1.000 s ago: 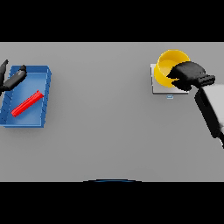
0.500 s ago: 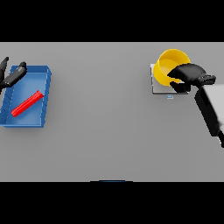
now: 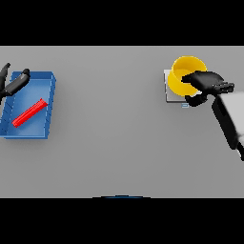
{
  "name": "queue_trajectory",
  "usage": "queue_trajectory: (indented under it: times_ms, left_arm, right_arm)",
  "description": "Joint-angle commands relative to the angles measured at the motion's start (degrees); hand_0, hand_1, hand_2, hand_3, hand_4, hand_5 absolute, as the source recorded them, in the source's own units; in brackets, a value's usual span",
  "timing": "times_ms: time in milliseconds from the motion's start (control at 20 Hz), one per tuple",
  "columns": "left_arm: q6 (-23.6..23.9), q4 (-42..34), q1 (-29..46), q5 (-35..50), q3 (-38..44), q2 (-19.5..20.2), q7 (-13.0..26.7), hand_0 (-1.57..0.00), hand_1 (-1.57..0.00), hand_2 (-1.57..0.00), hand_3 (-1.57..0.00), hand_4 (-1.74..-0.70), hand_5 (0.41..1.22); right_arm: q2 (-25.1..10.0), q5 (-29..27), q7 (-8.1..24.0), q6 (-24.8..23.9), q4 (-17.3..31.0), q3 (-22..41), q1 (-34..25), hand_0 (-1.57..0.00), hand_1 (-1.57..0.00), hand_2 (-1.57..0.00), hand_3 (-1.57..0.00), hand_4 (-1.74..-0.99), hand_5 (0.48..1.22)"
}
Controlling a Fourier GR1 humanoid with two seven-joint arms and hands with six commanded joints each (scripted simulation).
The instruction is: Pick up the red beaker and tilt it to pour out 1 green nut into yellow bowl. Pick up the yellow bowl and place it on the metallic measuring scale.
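Honestly, not much crowding that flat grey table (image 3: 119,143). Over on the far left sat a shallow blue rectangular tray (image 3: 50,107), holding a slim red beaker (image 3: 29,113) lying on its side, slanted with one end up toward the right. Couldn't make out any green nut anywhere. Hovering at the tray's upper-left corner was the dark left hand (image 3: 12,85), fingers straight and loosely spread, gripping nothing, well apart from the beaker.

Way across on the right was the round yellow bowl (image 3: 183,76), sitting on top of the pale metallic square measuring scale (image 3: 169,93), only the scale's left and lower edges peeking out from under it. Couldn't tell what was inside the bowl, just plain yellow showing.

Blocking the bowl's right side was the dark right hand (image 3: 207,85), at the end of its white and grey arm coming in from the right edge. Fingers reached over the bowl's right rim with the thumb lower, near the scale's front corner, loosely spread rather than clamped. Touching the rim or just above it? Couldn't tell.
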Motion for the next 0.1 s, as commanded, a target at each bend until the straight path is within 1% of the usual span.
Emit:
queue_trajectory:
  times_ms: [0,50]
  left_arm:
    - [0.24,-0.33,-0.15,-0.05,-0.02,0.09,0.28,0.0,0.0,0.0,0.0,-0.72,0.694]
    - [0.46,-0.7,0.46,0.0,0.02,0.38,-0.01,0.0,0.0,0.0,0.0,-0.72,0.693]
  right_arm:
    - [-0.03,-0.12,-0.13,0.12,-0.2,-0.01,0.21,-0.05,-0.08,-0.13,-0.3,-1.412,0.771]
    - [-0.66,-0.31,-0.53,0.72,-0.35,-0.17,0.14,-0.04,-0.06,-0.1,-0.27,-1.41,0.759]
